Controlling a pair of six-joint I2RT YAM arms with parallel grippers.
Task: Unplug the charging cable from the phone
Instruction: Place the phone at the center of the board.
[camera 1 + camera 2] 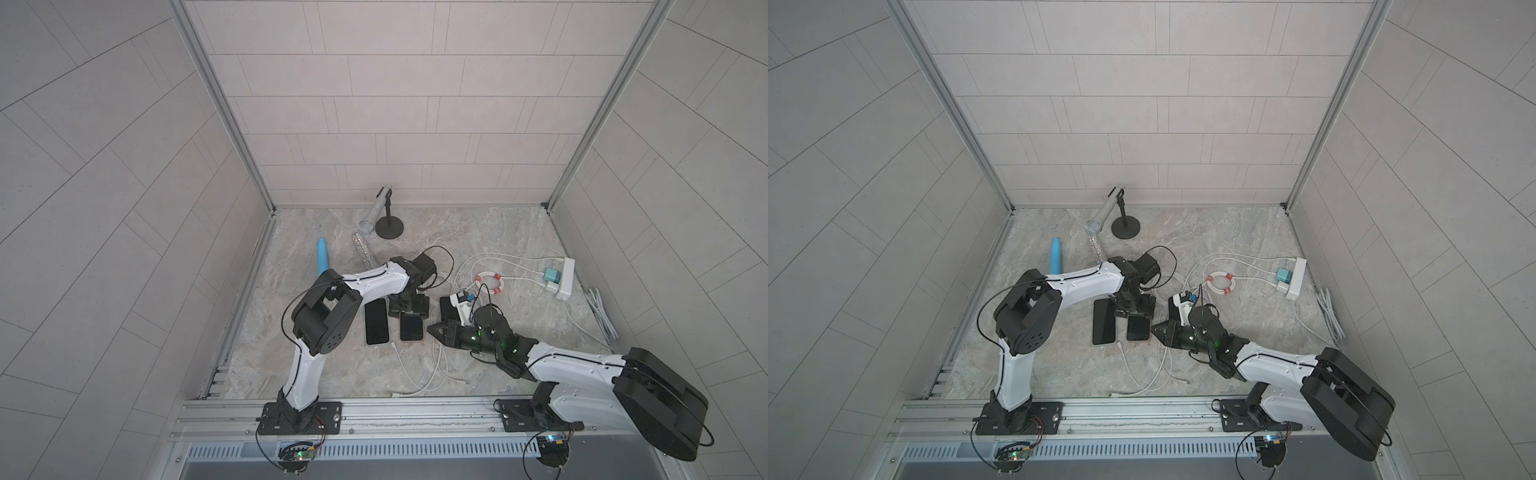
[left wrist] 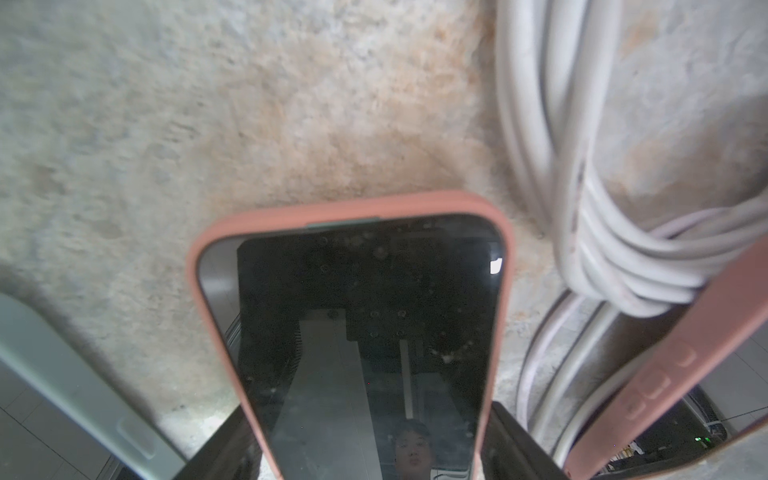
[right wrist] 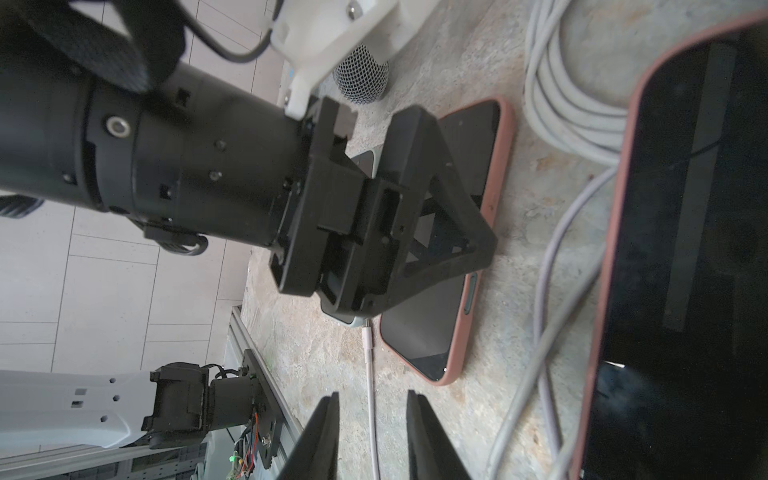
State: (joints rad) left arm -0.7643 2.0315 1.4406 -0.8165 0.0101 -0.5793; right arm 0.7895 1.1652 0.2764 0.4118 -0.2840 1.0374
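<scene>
Left gripper [image 1: 408, 312] is clamped on the pink-cased phone [image 1: 411, 330]. Right gripper [image 3: 372, 395] is part-open and empty. Charging cable [image 3: 370, 365] lies just beside that phone. Judged light and limp; grip the stiff connector [image 3: 365, 334], not the cord.

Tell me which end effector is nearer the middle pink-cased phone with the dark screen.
Left. The left end effector clamps the middle pink-cased phone across its sides; the right end effector is open, off the phone, straddling a thin white cable.
</scene>
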